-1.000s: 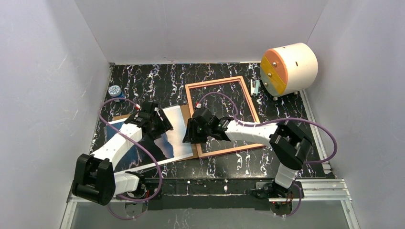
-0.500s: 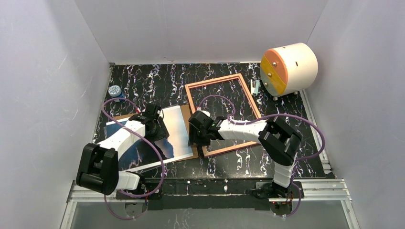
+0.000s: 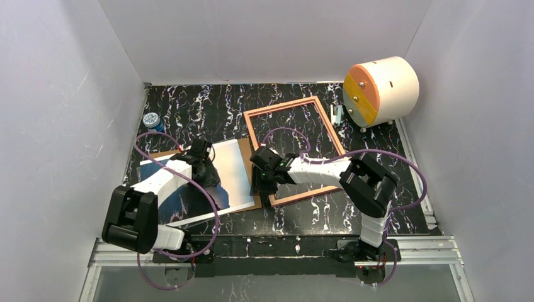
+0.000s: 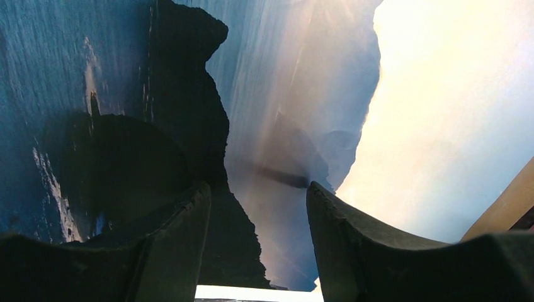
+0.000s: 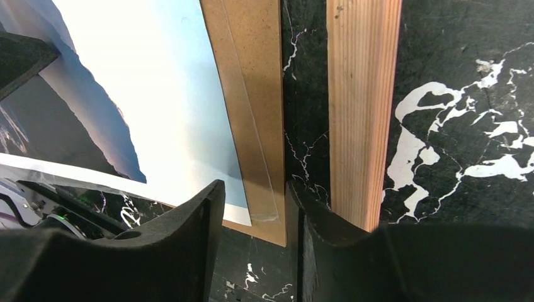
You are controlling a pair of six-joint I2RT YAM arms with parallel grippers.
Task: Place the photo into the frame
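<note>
backing board corner between right gripper jaws; hidden overhead

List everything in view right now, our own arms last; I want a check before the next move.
photo: one, blue sea, dark cliffs, pale sky; picture side up on the backing board, left of centre
backing board: one, brown; flat under the photo
frame: one, wood-brown, empty; flat, right of the board, a strip of table between them
drum: one, white with an orange-and-yellow face; on its side, far right corner
round item: one, blue and white; far left
pale item: one, whitish; between frame and drum, too small to identify
table: one, black with white veins
left pincer: one, black, open; over the photo
right pincer: one, black, open; at the board's near corner, beside the frame
</note>
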